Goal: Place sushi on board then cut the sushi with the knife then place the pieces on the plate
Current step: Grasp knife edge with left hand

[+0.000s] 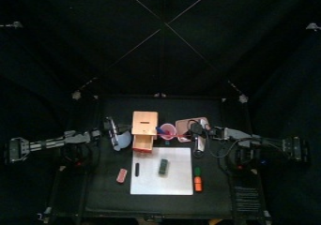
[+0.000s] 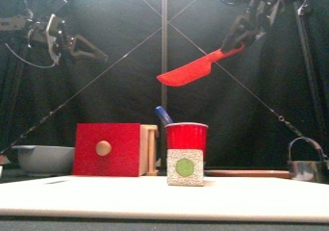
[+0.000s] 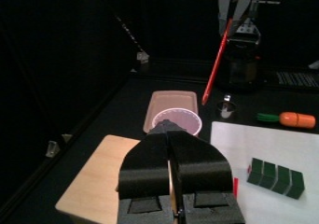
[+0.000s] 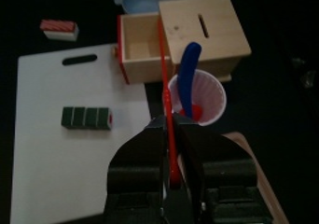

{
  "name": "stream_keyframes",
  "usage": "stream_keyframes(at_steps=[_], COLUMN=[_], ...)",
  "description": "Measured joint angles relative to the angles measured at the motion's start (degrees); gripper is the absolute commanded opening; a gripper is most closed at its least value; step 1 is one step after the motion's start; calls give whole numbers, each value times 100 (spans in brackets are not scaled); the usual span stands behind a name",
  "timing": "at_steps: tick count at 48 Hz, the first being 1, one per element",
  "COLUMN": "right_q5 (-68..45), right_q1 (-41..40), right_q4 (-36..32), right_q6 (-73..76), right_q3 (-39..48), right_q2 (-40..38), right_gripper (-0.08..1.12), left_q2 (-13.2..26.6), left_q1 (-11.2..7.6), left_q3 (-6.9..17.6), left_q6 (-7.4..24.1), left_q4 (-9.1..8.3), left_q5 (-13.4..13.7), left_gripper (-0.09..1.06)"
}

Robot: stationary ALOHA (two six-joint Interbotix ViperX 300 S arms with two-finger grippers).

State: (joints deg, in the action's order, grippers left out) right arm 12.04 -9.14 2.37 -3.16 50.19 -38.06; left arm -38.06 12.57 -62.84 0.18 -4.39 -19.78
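Note:
High above the table, my right gripper point(image 2: 240, 40) is shut on the handle of the red toy knife point(image 2: 193, 69), whose blade slants down to the left. The right wrist view shows the red knife point(image 4: 166, 78) clamped between the jaws of the right gripper point(image 4: 173, 136), over the red cup point(image 4: 202, 99) that still holds the blue knife point(image 4: 189, 62). The dark green sushi roll point(image 1: 163, 163) lies on the white cutting board point(image 1: 175, 182). To the right of the cup sits the pink tray point(image 1: 191, 126). My left gripper point(image 3: 176, 176) is shut on nothing and hangs over the wooden box point(image 1: 145, 133).
The box's red drawer front point(image 2: 107, 149) faces forward. A blue-grey bowl point(image 2: 45, 158) stands at the left, and a metal cutter point(image 2: 305, 167) at the right. An orange toy point(image 1: 197, 183) lies just off the board's right edge. A salmon toy point(image 1: 122, 175) rests left of the board.

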Motion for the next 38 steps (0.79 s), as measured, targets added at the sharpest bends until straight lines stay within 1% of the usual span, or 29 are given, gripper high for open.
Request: stream_keyframes(at_steps=[2,5,10,13,16,19,22,27,30,34,38], right_q5=[-316,-765,-1477,-1696,-1837,-1890,-1916,-1925,-1934,-1934,-1934], right_q1=[44,105,325,466,598,668,686,686,686,686,686], right_q4=[79,141,185,185,185,193,211,220,211,220,220], right_q6=[-18,0,-9,18,-18,0,0,26,9,9,18], right_q3=[193,439,800,905,949,967,958,967,967,967,967], right_q2=[0,0,0,26,88,149,220,299,316,325,334], right_gripper=[48,48,48,48,48,48,48,48,48,48,48], left_q2=[62,176,448,659,844,1063,1292,1652,1925,2224,2479], left_q1=[-105,-290,-624,-773,-853,-888,-905,-967,-1055,-1143,-1178], left_q3=[26,26,35,79,158,290,439,650,809,940,1063], left_q6=[9,0,-18,-18,-26,-26,-26,-9,-18,-9,-18], left_q4=[0,0,0,35,105,176,202,202,167,158,149], left_q5=[0,0,-9,-18,-26,-35,-70,-105,-114,-123,-114], left_gripper=[39,52,69,77,81,83,84,84,84,84,83])
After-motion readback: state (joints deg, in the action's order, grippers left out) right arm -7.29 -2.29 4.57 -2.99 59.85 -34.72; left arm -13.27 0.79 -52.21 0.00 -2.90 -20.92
